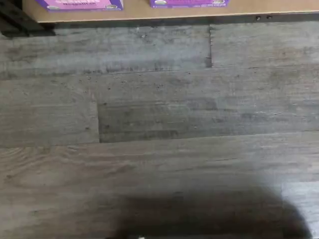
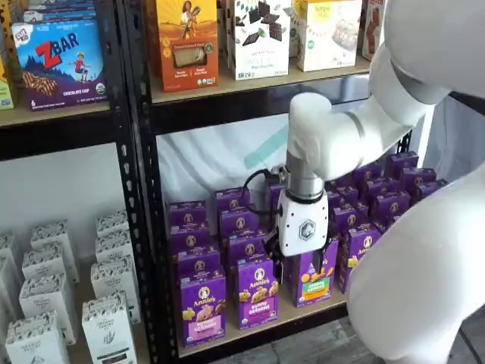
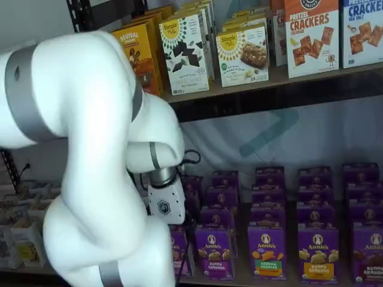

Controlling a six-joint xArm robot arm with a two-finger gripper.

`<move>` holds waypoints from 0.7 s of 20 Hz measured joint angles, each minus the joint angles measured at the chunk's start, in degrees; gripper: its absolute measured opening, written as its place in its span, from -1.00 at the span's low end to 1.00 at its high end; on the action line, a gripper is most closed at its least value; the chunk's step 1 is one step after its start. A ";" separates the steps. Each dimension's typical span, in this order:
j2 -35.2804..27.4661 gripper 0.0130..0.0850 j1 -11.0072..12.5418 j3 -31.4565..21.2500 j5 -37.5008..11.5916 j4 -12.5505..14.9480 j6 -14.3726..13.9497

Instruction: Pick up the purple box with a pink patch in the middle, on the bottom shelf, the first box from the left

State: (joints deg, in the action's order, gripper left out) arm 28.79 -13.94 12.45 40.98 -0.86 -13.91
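While the gripper (image 2: 303, 262) hangs in front of the rows of purple boxes, the purple box (image 2: 202, 309) stands upright at the left end of the front row on the bottom shelf (image 2: 265, 324).
Its white body shows in both shelf views, but the black fingers are hidden, so the frames alone cannot show their gap; the jaws stand spread wide, clasping nothing. The wrist view shows grey plank floor (image 1: 159, 139) and the shelf's front edge.
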 joint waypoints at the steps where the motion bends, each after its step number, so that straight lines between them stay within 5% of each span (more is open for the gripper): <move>1: -1.57 1.00 -0.14 -0.08 -1.60 -0.26 0.08; 14: -23.82 1.00 -4.90 4.47 -20.55 -4.89 0.15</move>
State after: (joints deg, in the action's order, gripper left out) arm 4.97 -18.85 16.92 20.43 -5.75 -13.77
